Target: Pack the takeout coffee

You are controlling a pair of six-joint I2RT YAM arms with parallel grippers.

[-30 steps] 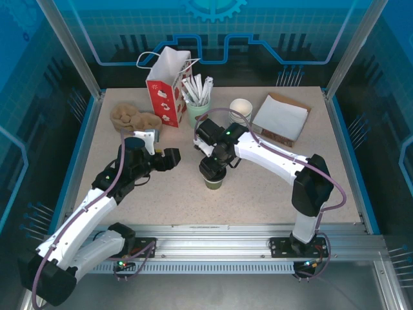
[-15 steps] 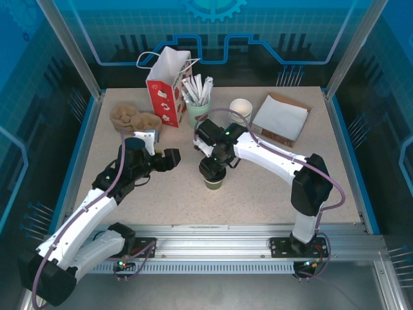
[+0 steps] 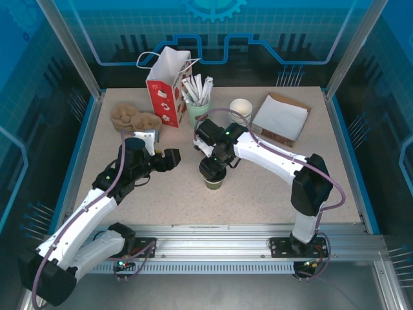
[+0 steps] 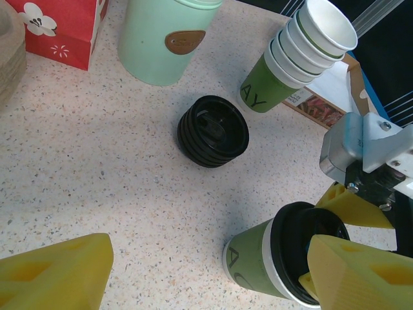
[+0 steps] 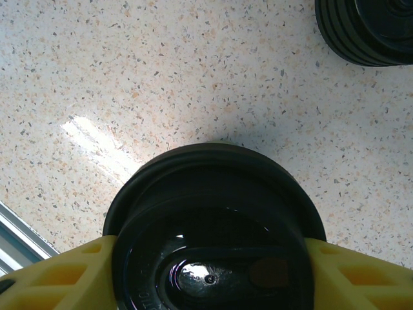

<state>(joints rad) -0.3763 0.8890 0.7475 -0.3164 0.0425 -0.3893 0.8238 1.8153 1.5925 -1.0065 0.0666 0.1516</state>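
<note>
— Pinching the black lid (image 5: 213, 213) with my right gripper (image 3: 213, 169): both fingers (image 5: 58, 274) are pressed against its rim, one on each side.

— And the takeout coffee cup (image 3: 215, 183)?

— Upright mid-table (image 3: 258, 194), right under that gripper, lid sitting on top. A stack of spare lids (image 4: 213, 131) lies just beyond it, on the far side.

— Your left gripper (image 3: 171, 158)?

— Jaws apart, holding nothing, hovering just left of the cup and clear of it.

Right of the 1 red bag (image 3: 164, 87) stand 1 pale-green cup of sticks (image 4: 164, 39) and 1 stack of white-rimmed cups (image 4: 290, 61). In front of that bag sit 1 stack of black lids (image 4: 213, 131) and 1 lidded green cup (image 4: 255, 261).
</note>
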